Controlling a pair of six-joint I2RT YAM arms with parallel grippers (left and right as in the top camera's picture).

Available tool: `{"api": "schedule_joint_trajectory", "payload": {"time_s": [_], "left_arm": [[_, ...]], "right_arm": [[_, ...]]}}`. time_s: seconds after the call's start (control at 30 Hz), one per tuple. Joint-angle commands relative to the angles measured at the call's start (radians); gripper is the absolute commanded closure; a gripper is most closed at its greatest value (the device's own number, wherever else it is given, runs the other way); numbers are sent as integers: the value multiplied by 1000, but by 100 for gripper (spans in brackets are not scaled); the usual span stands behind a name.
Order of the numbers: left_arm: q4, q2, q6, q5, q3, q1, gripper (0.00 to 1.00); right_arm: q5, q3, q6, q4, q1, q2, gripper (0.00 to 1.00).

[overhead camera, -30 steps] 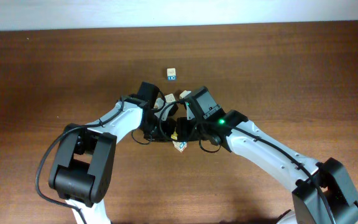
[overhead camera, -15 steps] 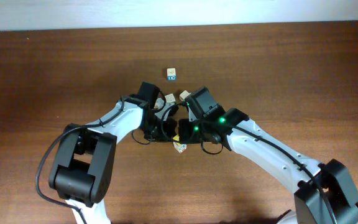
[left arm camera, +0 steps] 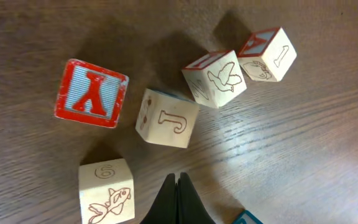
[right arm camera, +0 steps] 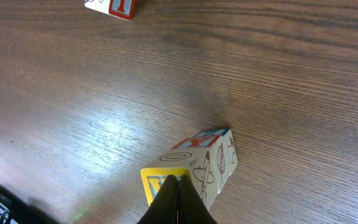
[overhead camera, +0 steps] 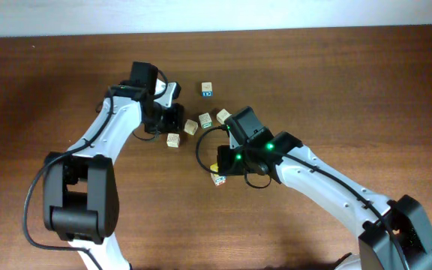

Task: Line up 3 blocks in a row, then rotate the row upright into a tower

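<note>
Shows the right gripper (right arm camera: 179, 199) pressed together and empty just over a yellow-faced block (right arm camera: 153, 184) on another block, the left gripper (left arm camera: 178, 199) likewise closed and empty beside a J block (left arm camera: 168, 119); judges these light, rigid, smooth wooden cubes best pinched across two opposite flat faces.

4 blocks (overhead camera: 190, 127) form a diagonal row on the desk (overhead camera: 351, 90) (a lone block (overhead camera: 207, 89) sits behind it); 2 touching blocks lie in front.
</note>
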Motion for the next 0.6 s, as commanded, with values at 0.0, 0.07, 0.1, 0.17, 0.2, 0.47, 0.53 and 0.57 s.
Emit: {"api": "schedule_joint_trajectory", "payload": {"time_s": [0.0, 0.07, 0.1, 0.17, 0.2, 0.47, 0.53, 0.57], "left_arm": [[-2, -26, 5, -7, 37, 6, 100], [-2, -26, 5, -8, 51, 6, 100], [-3, -26, 5, -17, 61, 6, 100], [-37, -40, 5, -56, 127, 10, 100], [-45, -51, 5, -56, 153, 15, 100], [-134, -392, 5, -116, 278, 230, 100], [-161, -501, 5, -164, 278, 295, 75], [-195, -557, 5, -164, 278, 321, 1]], "right_arm": [[10, -26, -4, -5, 11, -26, 93], [10, -10, -22, -5, 11, -35, 91], [10, 0, -23, -6, 11, -40, 89], [12, 38, -61, -19, 11, -66, 80], [14, 65, -80, -33, 11, -84, 75], [289, 315, -175, -268, -4, -311, 68], [405, 360, -183, -343, -47, -422, 51], [468, 367, -183, -370, -71, -494, 36]]}}
